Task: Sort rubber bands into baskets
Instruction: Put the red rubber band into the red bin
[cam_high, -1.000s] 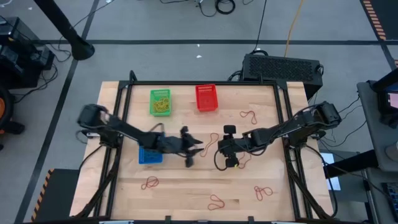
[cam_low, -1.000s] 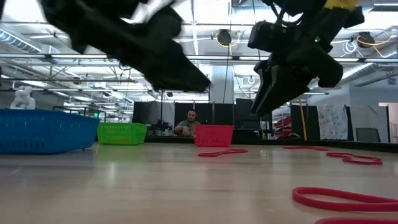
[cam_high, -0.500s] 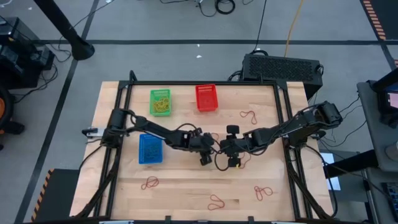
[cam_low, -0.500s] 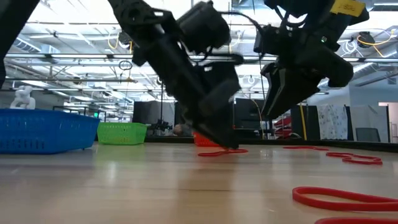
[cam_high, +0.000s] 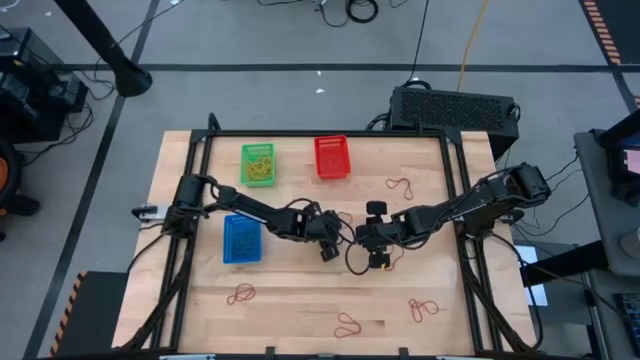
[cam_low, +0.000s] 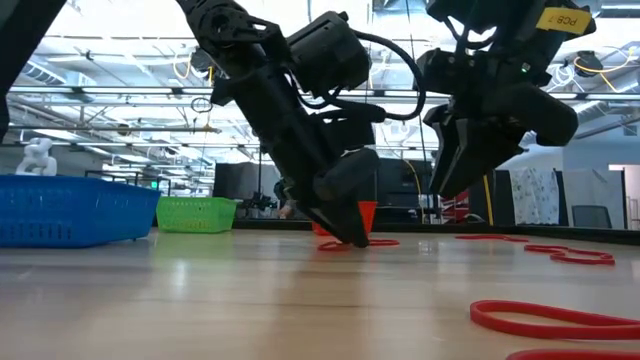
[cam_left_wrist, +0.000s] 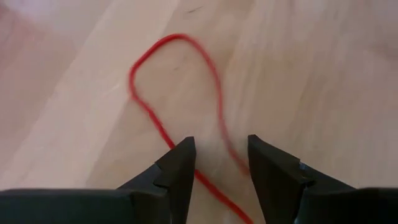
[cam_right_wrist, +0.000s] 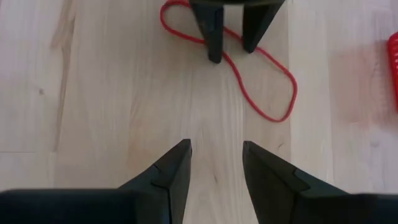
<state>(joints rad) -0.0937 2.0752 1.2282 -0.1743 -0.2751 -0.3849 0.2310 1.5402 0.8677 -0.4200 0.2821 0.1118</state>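
While the left gripper has dropped, jaws wide astride a red rubber band, perhaps touching.

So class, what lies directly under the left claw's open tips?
A red rubber band lies on the bare wooden table, passing between the open left claw tips. Its near end runs on between the fingers, out of sight.

Red rubber band under my black left gripper; my right gripper black too. Table pale wood with light grain. Green basket has yellow-green bands inside, red basket plain red mesh, blue basket blue mesh. More red bands on the wood. Floor grey.
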